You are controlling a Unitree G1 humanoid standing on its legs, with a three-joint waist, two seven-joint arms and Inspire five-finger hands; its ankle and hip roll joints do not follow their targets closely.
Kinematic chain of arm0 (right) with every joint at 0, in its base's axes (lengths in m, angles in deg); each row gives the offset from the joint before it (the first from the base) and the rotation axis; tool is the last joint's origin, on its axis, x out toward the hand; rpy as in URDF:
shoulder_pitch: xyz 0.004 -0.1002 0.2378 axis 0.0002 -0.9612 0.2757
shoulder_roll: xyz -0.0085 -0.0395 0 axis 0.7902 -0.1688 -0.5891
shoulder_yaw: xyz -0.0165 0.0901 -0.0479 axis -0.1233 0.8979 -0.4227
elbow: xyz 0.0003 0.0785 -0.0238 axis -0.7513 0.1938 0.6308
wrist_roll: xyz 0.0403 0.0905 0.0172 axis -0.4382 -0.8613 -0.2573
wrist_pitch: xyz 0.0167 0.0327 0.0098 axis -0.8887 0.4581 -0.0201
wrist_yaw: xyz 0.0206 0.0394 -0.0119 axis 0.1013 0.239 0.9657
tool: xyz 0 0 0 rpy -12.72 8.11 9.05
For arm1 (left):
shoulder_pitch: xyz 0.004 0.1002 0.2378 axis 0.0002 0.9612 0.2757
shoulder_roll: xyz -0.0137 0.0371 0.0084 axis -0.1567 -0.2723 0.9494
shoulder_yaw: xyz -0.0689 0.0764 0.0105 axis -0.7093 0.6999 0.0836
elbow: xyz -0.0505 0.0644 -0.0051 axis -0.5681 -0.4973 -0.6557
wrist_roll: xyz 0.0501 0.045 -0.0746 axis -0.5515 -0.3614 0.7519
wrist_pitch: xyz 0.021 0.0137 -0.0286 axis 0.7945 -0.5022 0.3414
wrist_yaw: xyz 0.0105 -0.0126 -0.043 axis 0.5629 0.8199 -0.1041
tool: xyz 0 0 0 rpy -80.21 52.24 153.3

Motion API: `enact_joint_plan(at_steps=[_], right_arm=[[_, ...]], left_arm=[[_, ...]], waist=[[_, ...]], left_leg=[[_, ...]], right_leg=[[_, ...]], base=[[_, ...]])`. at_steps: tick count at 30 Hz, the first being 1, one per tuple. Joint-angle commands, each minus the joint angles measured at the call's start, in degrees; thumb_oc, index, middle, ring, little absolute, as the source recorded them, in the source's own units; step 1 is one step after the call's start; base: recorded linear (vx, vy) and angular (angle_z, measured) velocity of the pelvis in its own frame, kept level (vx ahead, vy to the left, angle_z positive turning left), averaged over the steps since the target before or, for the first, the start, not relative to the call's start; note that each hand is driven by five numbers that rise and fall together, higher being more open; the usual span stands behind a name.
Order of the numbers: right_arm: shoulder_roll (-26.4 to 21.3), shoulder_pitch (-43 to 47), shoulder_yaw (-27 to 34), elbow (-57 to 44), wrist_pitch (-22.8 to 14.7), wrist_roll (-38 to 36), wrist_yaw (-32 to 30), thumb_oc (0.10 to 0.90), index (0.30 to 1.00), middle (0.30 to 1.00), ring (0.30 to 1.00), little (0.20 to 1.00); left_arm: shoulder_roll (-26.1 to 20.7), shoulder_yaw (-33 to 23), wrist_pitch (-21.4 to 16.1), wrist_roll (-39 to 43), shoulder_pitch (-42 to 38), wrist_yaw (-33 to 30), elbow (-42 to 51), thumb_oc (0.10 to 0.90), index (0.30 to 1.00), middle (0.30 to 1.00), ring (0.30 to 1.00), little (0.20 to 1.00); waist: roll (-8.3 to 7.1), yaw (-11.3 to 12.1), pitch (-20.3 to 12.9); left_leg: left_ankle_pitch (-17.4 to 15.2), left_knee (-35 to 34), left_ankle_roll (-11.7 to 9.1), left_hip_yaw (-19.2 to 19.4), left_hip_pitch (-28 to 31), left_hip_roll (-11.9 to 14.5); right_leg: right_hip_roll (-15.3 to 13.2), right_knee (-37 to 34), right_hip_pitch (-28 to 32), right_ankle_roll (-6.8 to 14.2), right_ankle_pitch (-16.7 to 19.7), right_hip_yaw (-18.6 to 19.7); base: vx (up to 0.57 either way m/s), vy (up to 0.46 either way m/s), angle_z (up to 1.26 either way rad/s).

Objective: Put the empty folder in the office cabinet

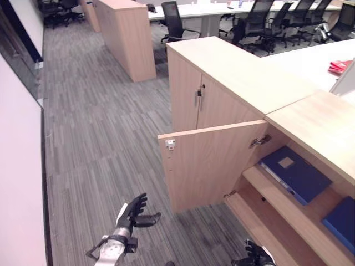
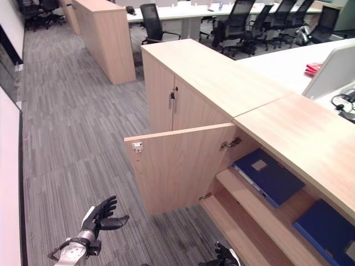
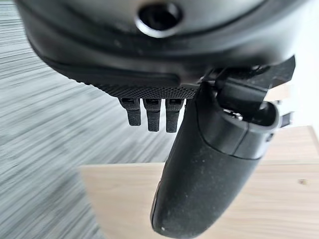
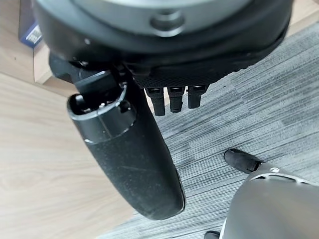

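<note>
Cabinet [image 1: 233,83], one door [image 1: 205,166] swung open; blue folder [image 1: 297,174] lying flat on its upper shelf [image 1: 277,208], second blue folder [image 1: 341,221] beside it. Left robot hand [image 1: 132,213] released, empty, over the carpet [image 1: 100,138]; right robot hand [image 1: 256,254] released, empty, near the shelves.

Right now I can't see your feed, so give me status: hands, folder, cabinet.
Left hand and right hand open, empty. Blue folder flat on cabinet shelf. Cabinet door open, nothing in the way.

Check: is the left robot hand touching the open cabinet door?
Apart. In the left eye view, carpet shows between the left robot hand and the open cabinet door.
</note>
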Motion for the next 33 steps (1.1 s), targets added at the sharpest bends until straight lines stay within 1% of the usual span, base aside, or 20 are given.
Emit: enact_joint_plan(at_steps=[1,2,4,5,7,9,11,13,18,20,22,24,26,27,32,33], right_arm=[[-4.83,1.23,-1.44,-2.66,-1.37,0.61,0.6,0.8,0.9,0.9,0.9,0.9],[-5.06,1.22,-2.17,-2.39,-1.4,0.8,0.9,0.8,0.9,0.9,0.9,0.9],[-5.32,1.27,-2.64,-2.08,-1.46,0.91,1.2,0.8,0.9,0.9,0.9,0.9],[-5.35,1.53,-3.04,-1.76,-1.47,0.85,1.33,0.8,0.9,0.9,0.9,0.9],[-5.44,1.48,-3.41,-1.38,-1.41,0.72,1.52,0.8,0.9,0.9,0.9,0.9],[-5.61,1.47,-3.75,-0.86,-1.52,0.68,1.64,0.8,0.9,0.9,0.9,0.9],[-5.85,1.39,-4.01,-0.24,-1.62,0.25,1.71,0.8,0.9,0.9,0.9,0.9],[-5.94,1.73,-4.16,0.58,-1.46,-0.01,1.68,0.8,0.9,0.9,0.9,0.9],[-5.57,2.69,-4.36,2.16,-1.24,-0.77,1.98,0.8,0.9,0.9,0.9,0.9],[-5.19,2.89,-4.71,2.83,-1.01,-0.62,2.05,0.8,0.9,0.9,0.9,0.9],[-4.82,3.05,-4.5,2.93,-0.82,-0.45,1.95,0.8,0.9,0.9,0.9,0.9],[-4.4,3.52,-3.79,3.72,-0.47,-0.05,1.61,0.8,0.9,0.9,0.9,0.9],[-3.61,3.95,-2.33,4.91,0.1,0.42,1.53,0.8,0.9,0.9,0.9,0.9],[-3.35,3.99,-1.07,4.87,0.43,0.58,1.49,0.8,0.9,0.9,0.9,0.9],[-2.89,3.28,1.13,3.8,0.6,0.29,1.42,0.8,0.9,0.9,0.9,0.9],[-2.94,3.65,1.67,3.32,0.63,0.21,1.26,0.8,0.9,0.9,0.9,0.9]], left_arm=[[-3.12,-2.57,-4.49,3.07,-8.05,-1.96,1.12,0.8,0.9,0.9,0.9,0.9],[-4.26,-3.02,-4.52,3.95,-10.63,-2.6,-0.11,0.8,0.9,0.9,0.9,0.9],[-5.33,-3.52,-4.68,5.09,-13.1,-3.15,-1.21,0.8,0.9,0.9,0.9,0.9],[-6.74,-3.87,-4.84,6.05,-16.18,-3.78,-3.03,0.8,0.9,0.9,0.9,0.9],[-8.34,-3.88,-4.96,6.85,-19.15,-4.27,-4.28,0.8,0.9,0.9,0.9,0.9],[-9.61,-3.28,-5.06,6.79,-21.65,-4.47,-5.44,0.8,0.9,0.9,0.9,0.9],[-11.69,-2.4,-5.1,7.29,-26.03,-4.97,-6.16,0.8,0.9,0.9,0.9,0.9],[-12.8,-1.26,-5.21,7.94,-29.23,-5.09,-6.33,0.8,0.9,0.9,0.9,0.9],[-13.44,3.29,-5.49,8.17,-36.32,-4.33,-5.44,0.8,0.9,0.9,0.9,0.9],[-12.03,4.83,-5.62,9.39,-38.07,-3.61,-3.75,0.8,0.9,0.9,0.9,0.9],[-10.5,5.5,-5.82,10.35,-37.29,-2.78,-1.33,0.8,0.9,0.9,0.9,0.9],[-7.5,5.62,-5.65,12.94,-33.65,-0.57,3.57,0.8,0.9,0.9,0.9,0.9],[-4.06,6.37,-4.97,13.28,-25.68,2.94,9.99,0.8,0.9,0.9,0.9,0.9],[-3.17,6.94,-4.31,12.85,-19.91,5.56,14.37,0.8,0.9,0.9,0.9,0.9],[-2.31,7.59,-2.74,13.77,-11.9,9.6,20.01,0.8,0.9,0.9,0.9,0.9],[-2.3,7.67,-2.49,13.99,-10.72,10.1,20.85,0.8,0.9,0.9,0.9,0.9]], waist=[[1.45,-0.18,-1.43],[1.59,-0.84,-1.72],[1.66,-1.36,-1.85],[1.67,-1.91,-1.97],[1.64,-2.45,-2.2],[1.55,-2.97,-2.39],[1.45,-3.64,-2.62],[1.33,-4.06,-2.6],[1.08,-5.06,-2.75],[0.77,-5.09,-2.64],[0.58,-4.95,-2.47],[0.48,-4.37,-2.16],[0.54,-3.45,-1.36],[0.55,-2.84,-0.93],[0.41,-2.18,-0.16],[0.37,-2.01,0.4]], left_leg=[[-5.06,-0.14,-3.5,-1.58,1.77,2.53],[-5.1,-0.14,-3.69,-0.9,2.12,2.86],[-5.11,-0.14,-3.87,-0.46,2.39,3.19],[-5.1,-0.14,-4.09,0.05,2.67,3.48],[-5.14,-0.14,-4.22,0.38,2.88,3.65],[-5.14,-0.14,-4.37,0.74,2.99,3.79],[-5.2,-0.14,-4.52,0.71,3.19,4.06],[-5.16,-0.14,-4.6,0.5,3.09,4.15],[-5.45,-0.14,-4.54,0.15,3.1,4.26],[-5.54,-0.14,-4.42,-0.05,3.05,4.2],[-5.63,-0.14,-4.29,-0.22,2.99,4.12],[-5.8,-0.14,-4.0,-0.06,2.99,4.01],[-6.28,-0.14,-3.27,0.49,3.42,3.78],[-6.67,-0.14,-2.74,1.2,3.82,3.47],[-7.03,-0.14,-2.0,2.44,3.96,2.83],[-7.09,-0.14,-1.84,2.92,3.74,2.64]], right_leg=[[-3.92,1.41,2.12,5.92,-2.7,-3.37],[-3.84,1.23,2.17,5.89,-2.71,-2.96],[-3.65,1.16,2.16,5.88,-2.67,-2.63],[-3.43,1.12,2.13,5.96,-2.6,-2.32],[-3.26,1.06,2.12,5.95,-2.62,-2.01],[-3.09,1.07,2.18,5.97,-2.62,-1.81],[-2.87,1.1,2.22,5.95,-2.75,-1.62],[-2.75,1.24,2.15,5.99,-2.8,-1.59],[-2.53,2.1,1.82,5.86,-3.18,-1.4],[-2.5,2.59,1.67,5.88,-3.21,-1.66],[-2.55,3.01,1.52,5.88,-3.23,-1.71],[-2.72,3.97,1.1,5.97,-3.37,-1.93],[-3.4,6.26,-0.02,6.25,-3.5,-2.0],[-4.09,7.33,-0.56,6.7,-3.24,-1.91],[-5.37,8.31,-1.54,7.46,-2.44,-1.78],[-5.77,8.72,-2.19,7.76,-1.94,-2.15]], base=[[0.0,-0.017,-0.3],[0.01,-0.02,-0.24],[0.01,-0.033,-0.23],[0.01,-0.035,-0.25],[0.01,-0.024,-0.11],[0.02,-0.021,-0.14],[0.03,-0.024,-0.09],[0.0,0.0,0.0],[0.01,0.002,0.01],[0.0,0.006,0.02],[0.0,0.014,0.04],[-0.01,0.024,0.02],[-0.01,0.111,0.01],[-0.01,0.145,-0.04],[-0.02,0.086,-0.18],[-0.04,0.052,-0.11]])
